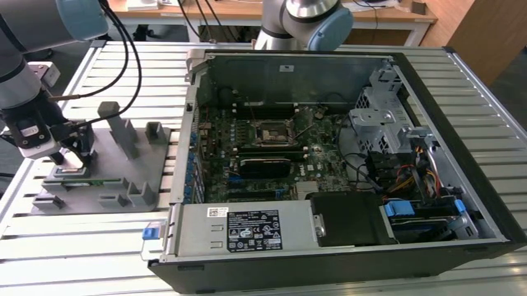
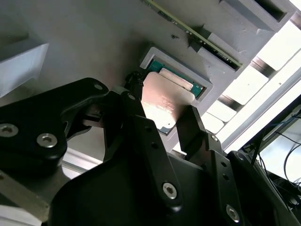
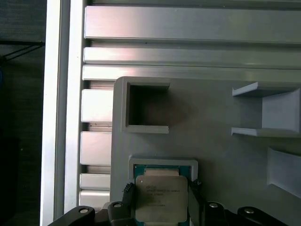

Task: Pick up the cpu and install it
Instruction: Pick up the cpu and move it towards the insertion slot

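The cpu (image 3: 161, 200), a flat square chip with a silver-grey top and a thin teal edge, sits at a shallow pocket of the grey tray (image 3: 211, 122). My gripper (image 3: 162, 190) is shut on it, with one black finger (image 3: 129, 192) against each of two opposite sides. The second wrist view shows the same hold from beside the gripper (image 2: 162, 110), looking down, the cpu (image 2: 164, 101) lying between the fingers (image 2: 192, 125). In the exterior view the gripper (image 1: 73, 160) is low over the tray (image 1: 115, 154) at the left. Whether the chip is clear of the pocket I cannot tell.
An open computer case (image 1: 329, 154) lies in the middle of the slatted metal table (image 1: 272, 280), its motherboard socket (image 1: 270, 132) facing up. Upright grey blocks (image 1: 123, 132) stand on the tray. A memory stick (image 2: 197, 33) rests in a tray slot. A second arm's base (image 1: 305, 21) stands behind the case.
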Action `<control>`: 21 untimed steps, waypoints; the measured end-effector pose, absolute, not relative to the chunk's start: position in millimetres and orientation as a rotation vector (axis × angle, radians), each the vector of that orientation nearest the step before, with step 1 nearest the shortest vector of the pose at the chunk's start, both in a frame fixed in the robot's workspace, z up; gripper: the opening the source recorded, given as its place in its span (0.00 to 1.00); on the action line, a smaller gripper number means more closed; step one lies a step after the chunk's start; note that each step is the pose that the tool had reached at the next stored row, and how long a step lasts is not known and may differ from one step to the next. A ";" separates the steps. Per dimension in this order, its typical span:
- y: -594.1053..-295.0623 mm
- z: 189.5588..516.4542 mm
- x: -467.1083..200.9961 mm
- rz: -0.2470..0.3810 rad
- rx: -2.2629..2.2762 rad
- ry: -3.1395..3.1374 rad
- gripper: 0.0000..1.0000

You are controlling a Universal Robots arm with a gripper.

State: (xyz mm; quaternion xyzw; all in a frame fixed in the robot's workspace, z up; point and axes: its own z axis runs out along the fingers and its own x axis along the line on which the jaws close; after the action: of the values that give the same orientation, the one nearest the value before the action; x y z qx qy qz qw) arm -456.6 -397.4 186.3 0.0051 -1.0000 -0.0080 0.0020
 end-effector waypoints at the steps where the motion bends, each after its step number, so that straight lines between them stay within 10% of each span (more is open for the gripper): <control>1: -397.4 186.9 -456.7 -0.025 0.016 -3.137 0.53; 21: -397.5 187.2 -456.9 -0.023 0.016 -3.139 0.60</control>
State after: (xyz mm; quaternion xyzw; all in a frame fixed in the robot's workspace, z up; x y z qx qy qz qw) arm -456.9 -397.5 187.2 0.0051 -1.0000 -0.0074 0.0012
